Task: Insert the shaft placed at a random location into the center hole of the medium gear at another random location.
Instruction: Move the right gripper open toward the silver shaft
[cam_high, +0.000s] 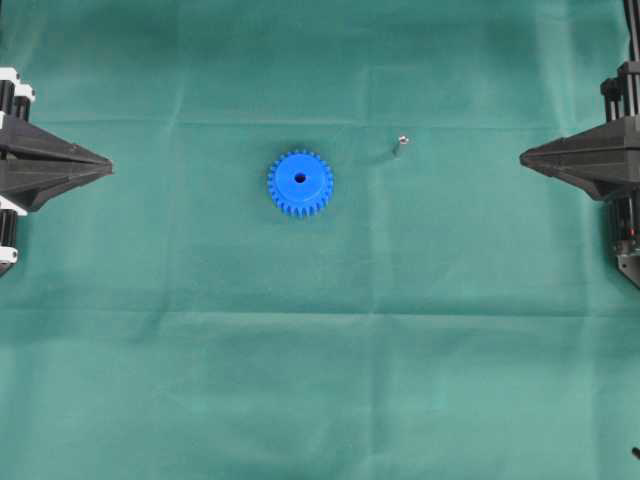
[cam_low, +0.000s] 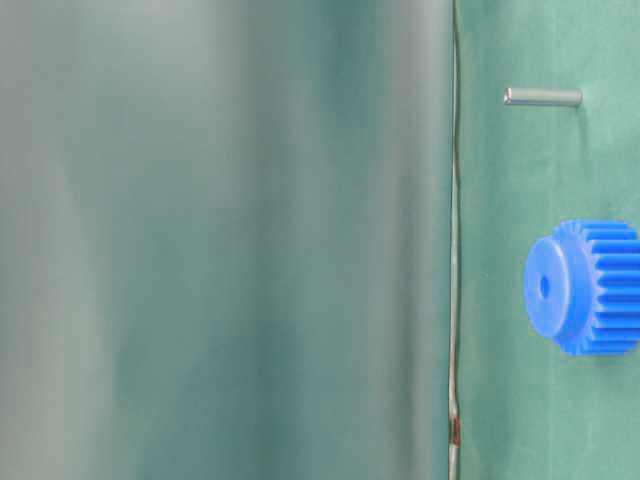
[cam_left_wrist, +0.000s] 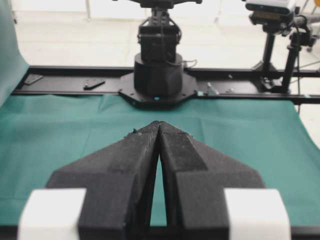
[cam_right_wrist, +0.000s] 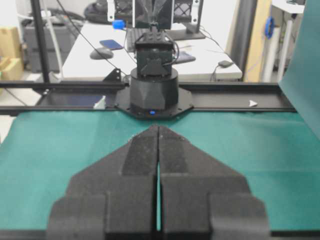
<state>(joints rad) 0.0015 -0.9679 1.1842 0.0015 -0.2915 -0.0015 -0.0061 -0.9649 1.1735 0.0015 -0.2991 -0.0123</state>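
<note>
The thin silvery metal shaft (cam_high: 398, 147) lies right of the bright blue toothed plastic gear (cam_high: 300, 183), nearer the right claw (cam_high: 524, 157); both claws are clenched, empty.

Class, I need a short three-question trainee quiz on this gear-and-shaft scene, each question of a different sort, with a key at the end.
1. True or false: the shaft already sits in the center hole of the medium gear.
2. In the overhead view, which gripper is nearer the shaft? A. left gripper B. right gripper
3. Fill in: both grippers' fingers are ____.

Key: 1 false, it lies apart on the green cloth; 2 B; 3 shut.
</note>
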